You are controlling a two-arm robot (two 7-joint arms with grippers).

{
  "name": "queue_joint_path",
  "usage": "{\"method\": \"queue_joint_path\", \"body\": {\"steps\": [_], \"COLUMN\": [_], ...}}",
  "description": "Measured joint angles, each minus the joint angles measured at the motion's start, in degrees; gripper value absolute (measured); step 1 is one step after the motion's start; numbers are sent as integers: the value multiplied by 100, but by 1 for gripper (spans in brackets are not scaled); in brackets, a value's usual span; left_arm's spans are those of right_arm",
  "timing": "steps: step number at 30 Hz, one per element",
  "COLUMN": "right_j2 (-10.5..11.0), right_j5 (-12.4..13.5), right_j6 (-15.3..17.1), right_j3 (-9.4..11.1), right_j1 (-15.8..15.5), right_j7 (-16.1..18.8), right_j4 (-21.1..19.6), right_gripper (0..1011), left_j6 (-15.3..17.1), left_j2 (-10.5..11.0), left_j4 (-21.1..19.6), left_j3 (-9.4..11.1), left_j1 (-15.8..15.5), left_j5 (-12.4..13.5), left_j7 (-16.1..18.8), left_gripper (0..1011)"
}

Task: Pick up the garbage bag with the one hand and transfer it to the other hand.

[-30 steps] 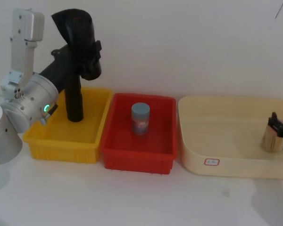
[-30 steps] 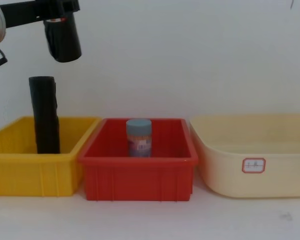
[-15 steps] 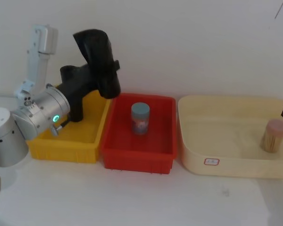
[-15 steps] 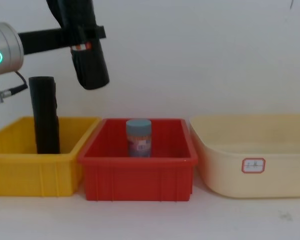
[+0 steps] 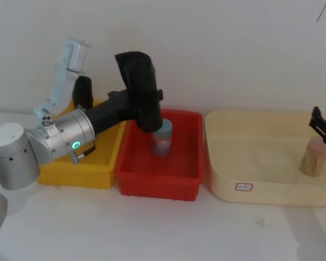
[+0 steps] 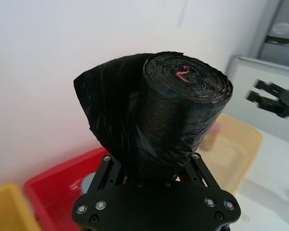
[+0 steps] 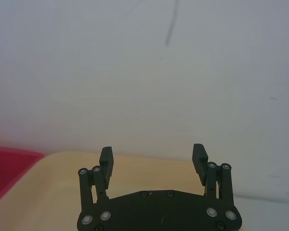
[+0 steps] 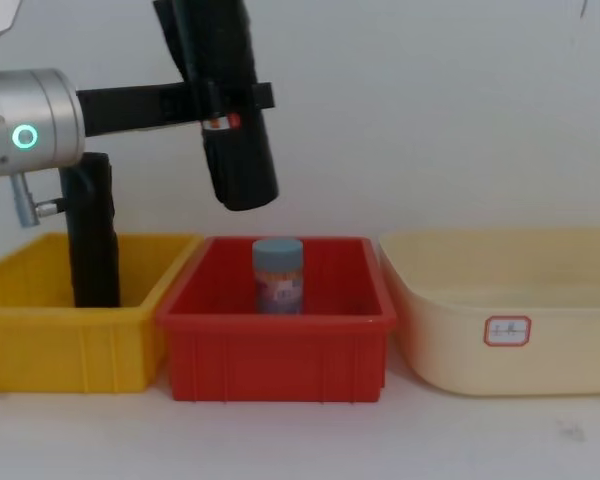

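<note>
Clamping the garbage bag (image 8: 236, 150), left gripper (image 5: 146, 101) hangs above left edge of red bin (image 8: 280, 352); right gripper (image 7: 153, 159) spread wide, empty.

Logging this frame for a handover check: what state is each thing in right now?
garbage bag: gripped, lifted, tilted above the red bin.
left gripper: shut on the garbage bag.
right gripper: open, empty, over the cream tub.
jar: upright in the red bin, lid on.
slim black roll: upright in the yellow bin.
tan cylinder: upright in the cream tub.
</note>
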Motion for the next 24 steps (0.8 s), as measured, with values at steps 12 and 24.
{"method": "queue_joint_path", "body": {"steps": [12,24], "right_j2": [189,450], "right_j5": [-46,161], "right_j6": [314,619], "right_j3": [-400,-724], "right_j1": [310,621], "right_j7": [621,1388], "right_j4": [-184,-410], "right_gripper": [1000,999], "left_j6": [158,330], "left_j2": [186,233], "left_j4": [132,302], "left_j3": [389,537], "left_j1": [-290,-442], "left_j5": [-39,-160], "left_j7": [-645,-858], "left_gripper": [410,410]}}
